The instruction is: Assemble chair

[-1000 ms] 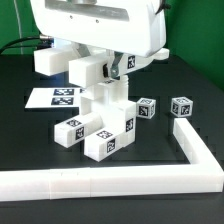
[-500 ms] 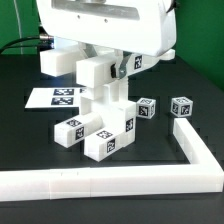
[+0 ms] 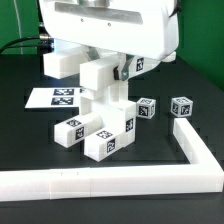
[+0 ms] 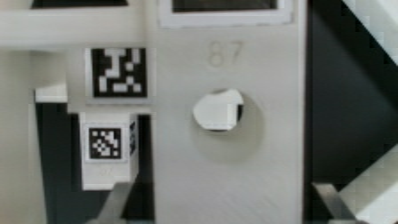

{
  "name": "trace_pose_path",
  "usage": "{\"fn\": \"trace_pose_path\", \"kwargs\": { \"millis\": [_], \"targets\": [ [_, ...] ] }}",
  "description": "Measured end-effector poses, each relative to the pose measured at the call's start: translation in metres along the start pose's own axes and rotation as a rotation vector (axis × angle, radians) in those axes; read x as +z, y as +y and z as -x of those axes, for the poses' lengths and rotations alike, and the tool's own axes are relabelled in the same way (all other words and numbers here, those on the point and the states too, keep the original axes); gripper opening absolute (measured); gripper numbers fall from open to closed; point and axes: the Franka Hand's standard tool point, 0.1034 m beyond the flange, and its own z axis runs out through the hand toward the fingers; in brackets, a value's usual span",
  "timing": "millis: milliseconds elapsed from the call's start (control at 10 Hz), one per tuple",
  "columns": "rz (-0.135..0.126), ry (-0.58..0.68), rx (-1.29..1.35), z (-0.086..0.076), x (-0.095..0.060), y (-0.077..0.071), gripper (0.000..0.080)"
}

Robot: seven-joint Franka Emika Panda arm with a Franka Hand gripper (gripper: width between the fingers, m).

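Up front the rail [image 3: 120, 182] fences off the worktop [image 3: 25, 150]. Behind it sits the half-built chair [image 3: 105, 128], a chunky stack of tagged blocks, with a loose cube [image 3: 147, 108] and a second cube [image 3: 181, 106] off to the exterior view's right. The marker board [image 3: 55, 97] lies further back. Right over the stack, the gripper [image 4: 222, 205] is clamped on a slab [image 3: 98, 75] with a round hole. Looks like the fit-the-slab step to me. Can't tell if it's touching yet. The next move probably needs careful lining up, then pressing down.

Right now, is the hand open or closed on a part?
Closed: the hand grips the white slab, fingers against both sides in the wrist view.
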Motion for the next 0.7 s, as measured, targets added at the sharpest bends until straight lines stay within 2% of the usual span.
{"fn": "trace_pose_path", "kwargs": {
  "millis": [200,700],
  "targets": [
    [0.003,-0.001,-0.012,0.0052,0.0013,-0.0043,0.0288],
    [0.001,0.003,-0.027,0.0037,0.0010,-0.0026,0.0289]
  ]
}}
